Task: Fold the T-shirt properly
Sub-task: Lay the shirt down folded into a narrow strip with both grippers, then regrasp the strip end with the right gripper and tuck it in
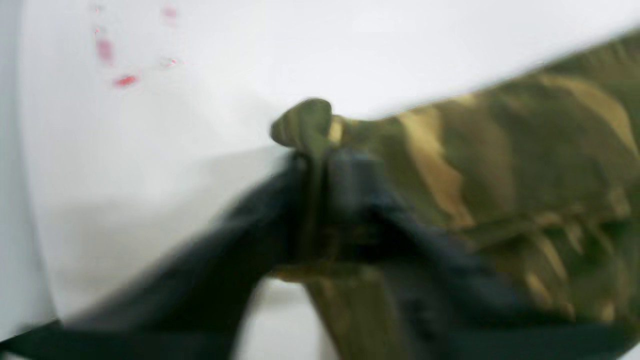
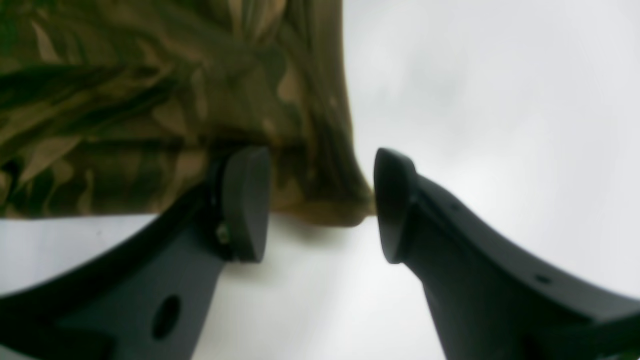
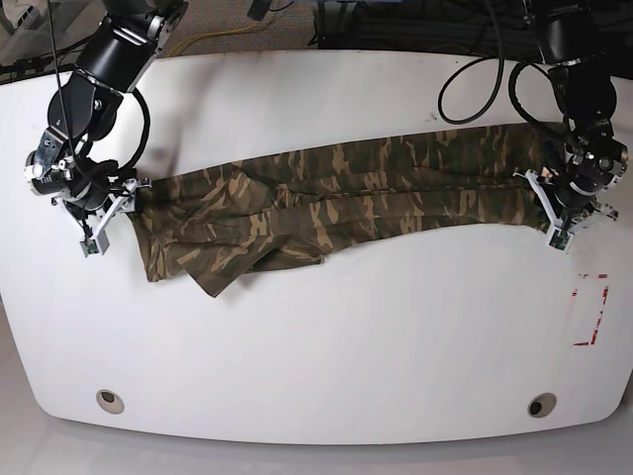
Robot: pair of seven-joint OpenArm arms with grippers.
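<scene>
the t-shirt (image 3: 336, 193) lies stretched in a long, rumpled band across the white table (image 3: 316, 346), from one arm to the other. the right gripper (image 2: 320, 205) has its fingers apart, a cloth corner between them. the left gripper (image 1: 320, 200) looks pinched on the other end, though blur hides it. red tape marks (image 3: 590, 309) sit nearby, black cables (image 3: 475, 69) behind.

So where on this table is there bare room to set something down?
The table is bare in a wide band between the T-shirt and the near edge, short of the red tape mark. A narrower strip lies behind the shirt. It is crowded at both shirt ends, by the left claw and right claw.
</scene>
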